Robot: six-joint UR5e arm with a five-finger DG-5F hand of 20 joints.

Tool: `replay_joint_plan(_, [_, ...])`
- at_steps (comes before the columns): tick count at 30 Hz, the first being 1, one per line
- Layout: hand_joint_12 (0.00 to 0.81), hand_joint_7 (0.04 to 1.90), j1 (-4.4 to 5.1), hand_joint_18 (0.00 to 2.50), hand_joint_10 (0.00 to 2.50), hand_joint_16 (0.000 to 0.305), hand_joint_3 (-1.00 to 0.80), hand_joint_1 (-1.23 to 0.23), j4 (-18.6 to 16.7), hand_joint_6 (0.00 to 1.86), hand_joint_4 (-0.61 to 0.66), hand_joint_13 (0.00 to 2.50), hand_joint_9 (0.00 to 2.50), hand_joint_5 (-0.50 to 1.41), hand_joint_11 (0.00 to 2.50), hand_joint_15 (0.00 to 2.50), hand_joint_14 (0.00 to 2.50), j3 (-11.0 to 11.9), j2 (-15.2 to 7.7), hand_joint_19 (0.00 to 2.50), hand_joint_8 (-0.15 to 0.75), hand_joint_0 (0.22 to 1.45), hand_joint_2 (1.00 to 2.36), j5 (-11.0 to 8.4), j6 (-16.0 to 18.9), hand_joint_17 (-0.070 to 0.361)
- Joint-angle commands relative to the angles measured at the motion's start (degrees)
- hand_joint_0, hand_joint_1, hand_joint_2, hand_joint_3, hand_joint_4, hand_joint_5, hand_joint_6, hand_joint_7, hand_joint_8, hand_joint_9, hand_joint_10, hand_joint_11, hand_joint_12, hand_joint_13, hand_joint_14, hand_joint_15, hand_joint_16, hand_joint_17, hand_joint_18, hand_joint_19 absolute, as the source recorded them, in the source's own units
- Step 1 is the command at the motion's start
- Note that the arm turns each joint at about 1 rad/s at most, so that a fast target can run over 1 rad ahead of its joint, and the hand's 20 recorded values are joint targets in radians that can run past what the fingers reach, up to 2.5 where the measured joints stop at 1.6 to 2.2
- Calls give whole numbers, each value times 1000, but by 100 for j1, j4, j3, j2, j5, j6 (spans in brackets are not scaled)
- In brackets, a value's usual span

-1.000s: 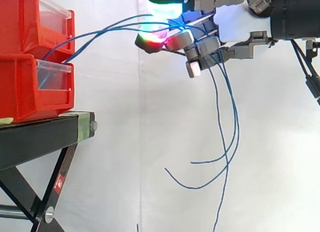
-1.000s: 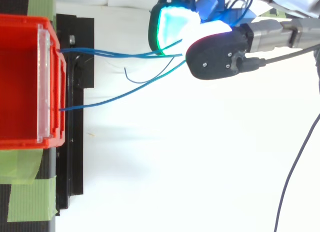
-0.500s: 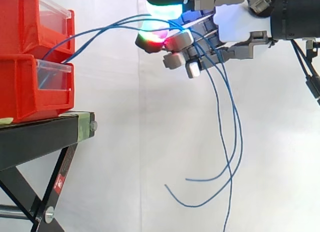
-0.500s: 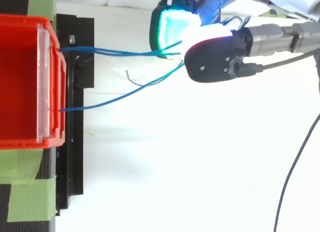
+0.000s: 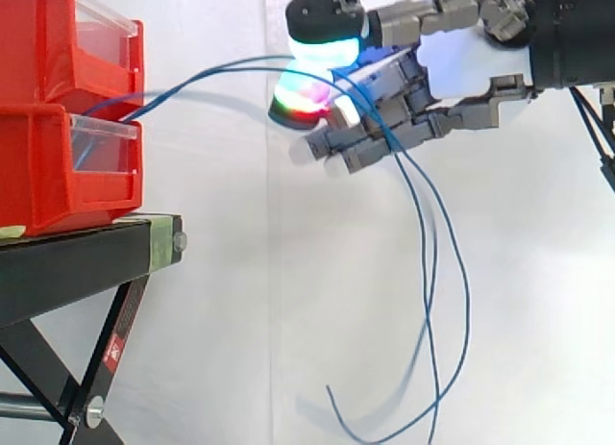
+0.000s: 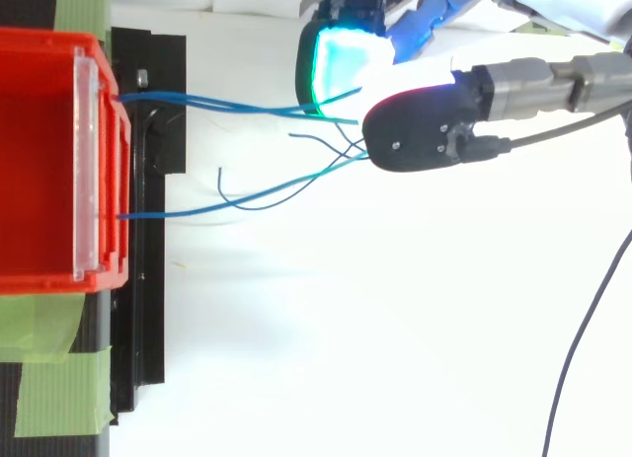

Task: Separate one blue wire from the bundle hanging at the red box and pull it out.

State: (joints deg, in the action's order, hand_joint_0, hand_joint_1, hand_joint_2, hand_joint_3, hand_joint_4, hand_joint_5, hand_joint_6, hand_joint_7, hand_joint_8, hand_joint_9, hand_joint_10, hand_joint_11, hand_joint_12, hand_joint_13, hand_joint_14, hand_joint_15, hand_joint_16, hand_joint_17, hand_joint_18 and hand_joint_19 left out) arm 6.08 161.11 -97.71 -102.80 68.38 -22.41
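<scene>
Just right of the stacked red bins (image 5: 43,166), the robot's hand (image 5: 461,65) hung in front of the white curtain (image 5: 240,301), about level with the upper bin (image 5: 38,41) and well apart from it. Its arm entered from the right edge of the side view. A bundle of blue wires (image 6: 217,103) left the front of the bins where the upper one sat on the lower, climbed in a shallow arc across the open gap and ran into the hand. Two glowing pads, one cyan-green on top (image 5: 322,37) and one red-green just under it, were closed together on the wires. The remaining fingers (image 5: 375,147) reached out nearly straight beneath, pointing toward the bins, with the wires crossing over them.

Past the hand, the wires' free lengths dropped in long curves toward the bottom of the side view, one tail hooking back up to the left. From above, two wires ran close together from one end of the bin's front to the cyan pad. A third left the front farther along and slanted up under the black back of the hand (image 6: 425,131). Loose curled ends showed between them. The bins stood on a black stand (image 5: 77,262), with green tape (image 6: 49,398) on the surface beside them.
</scene>
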Motion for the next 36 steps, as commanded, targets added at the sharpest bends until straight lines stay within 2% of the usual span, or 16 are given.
replay_joint_plan(1, [321, 1248, 34, 81, 17, 45, 14, -779, 412, 834, 164, 212, 709, -132, 1022, 559, 19, -2, 5, 508, 287, 585, 1025, -9, -35, 100])
replay_joint_plan(3, [318, 1257, 43, 68, 18, 45, 16, -779, 527, 833, 168, 195, 696, -132, 1017, 535, 18, -20, 5, 479, 286, 583, 1025, -35, -17, 102])
replay_joint_plan(6, [320, 1261, 87, 54, 17, 46, 15, -777, 711, 833, 173, 191, 693, -132, 1005, 527, 19, -187, 5, 471, 288, 582, 1025, -334, 44, 103])
replay_joint_plan(7, [320, 1260, 131, 50, 17, 46, 14, -777, 676, 833, 173, 190, 692, -132, 1005, 520, 18, -310, 14, 471, 288, 582, 1024, -606, 115, 103])
replay_joint_plan(9, [322, 1258, 166, 48, 18, 46, 18, -775, 562, 834, 172, 190, 691, -133, 1004, 525, 18, -371, 14, 468, 290, 580, 1025, -826, 238, 104])
replay_joint_plan(13, [323, 1257, 201, 52, 18, 47, 14, -771, 544, 834, 172, 191, 696, -133, 1002, 524, 18, -371, 14, 472, 293, 579, 1025, -1002, 528, 106])
replay_joint_plan(16, [327, 1257, 219, 55, 17, 47, 13, -770, 588, 834, 172, 198, 700, -133, 1011, 524, 19, -371, 14, 473, 291, 579, 1025, -1020, 607, 106])
replay_joint_plan(19, [330, 1255, 254, 58, 17, 48, 16, -768, 843, 835, 172, 208, 716, -133, 1025, 529, 18, -371, 23, 475, 296, 578, 1025, -1072, 800, 107])
replay_joint_plan(22, [330, 1253, 280, 66, 16, 48, 14, -767, 1045, 835, 173, 213, 723, -134, 1021, 528, 18, -371, 84, 476, 293, 580, 1025, -1222, 958, 108])
replay_joint_plan(25, [331, 1251, 315, 70, 17, 49, 16, -766, 1177, 836, 170, 214, 724, -134, 1011, 511, 18, -371, 207, 454, 295, 579, 1025, -1564, 1125, 109])
replay_joint_plan(26, [330, 1254, 333, 65, 17, 49, 16, -767, 1195, 836, 166, 209, 715, -134, 1002, 488, 18, -371, 260, 446, 294, 578, 1026, -1731, 1187, 110])
replay_joint_plan(27, [326, 1253, 368, 61, 17, 49, 18, -766, 1195, 836, 166, 196, 695, -134, 943, 437, 15, -371, 322, 426, 287, 578, 1025, -1907, 1240, 111])
replay_joint_plan(31, [306, 1248, 474, 22, 16, 50, 19, -764, 1221, 836, 158, 145, 617, -133, 643, 305, 11, -371, 383, 354, 276, 577, 1025, -2294, 1363, 112])
replay_joint_plan(33, [301, 1250, 509, 0, 12, 50, 22, -763, 1221, 836, 154, 119, 555, -133, 451, 251, 9, -371, 383, 296, 269, 575, 1025, -2364, 1398, 113])
replay_joint_plan(36, [295, 1243, 526, 0, 9, 51, 21, -761, 1221, 836, 152, 103, 499, -132, 319, 210, 7, -371, 374, 251, 255, 575, 1024, -2408, 1407, 115])
